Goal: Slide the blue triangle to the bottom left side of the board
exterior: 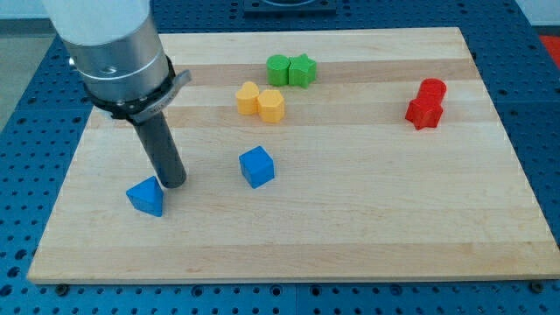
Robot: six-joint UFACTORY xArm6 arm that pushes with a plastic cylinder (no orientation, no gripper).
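The blue triangle (146,196) lies on the wooden board (350,227) at the view's lower left. My tip (173,185) rests on the board just to the right of the triangle and a little above it, touching or nearly touching its right edge. A blue cube (256,166) sits further to the right, apart from both.
Two yellow blocks (260,101) sit together above the blue cube. Two green blocks (291,69) sit near the board's top edge. Two red blocks (426,103) stand at the view's right. The arm's grey body (109,44) fills the top left.
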